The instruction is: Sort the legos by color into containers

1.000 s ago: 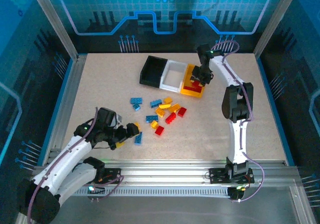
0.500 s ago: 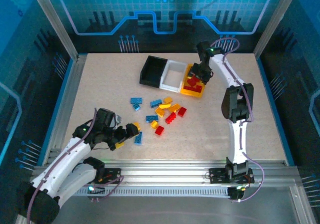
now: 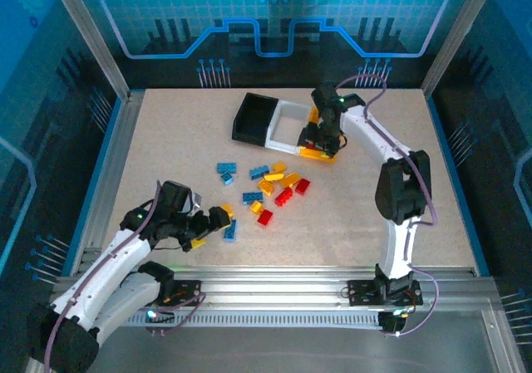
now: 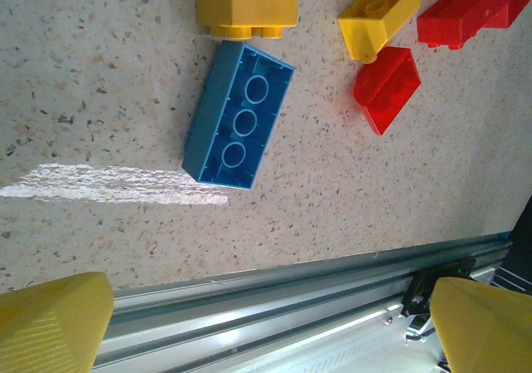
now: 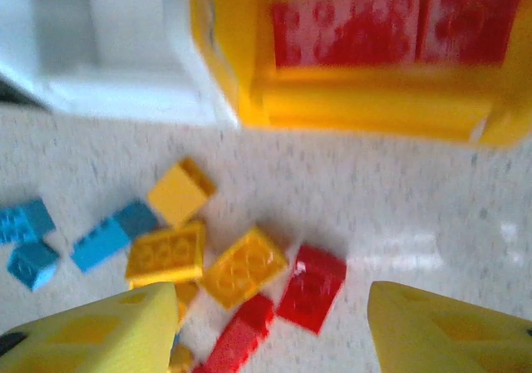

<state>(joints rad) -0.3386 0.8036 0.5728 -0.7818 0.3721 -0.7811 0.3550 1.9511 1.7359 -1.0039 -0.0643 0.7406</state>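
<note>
Left fingers [image 4: 54, 319] spread wide and empty, low over the desk [image 4: 100, 223]. The blue brick [image 4: 238, 115] sits upper centre of the left wrist view, hollow underside up, just beside a yellow brick [image 4: 247, 3].

The right fingers [image 5: 108, 331] are also wide apart with nothing between them, by the yellow bin [image 5: 366, 107], where red bricks [image 5: 349, 28] lie at the top of that frame.

The loose legos [image 3: 270, 186] are mid-frame from above, with the containers [image 3: 287, 146] upper centre.

These bricks look light, rigid and glossy (likely to squirt out of a skewed pinch). I'd say clamp that blue one across its long flat sides, centred.
</note>
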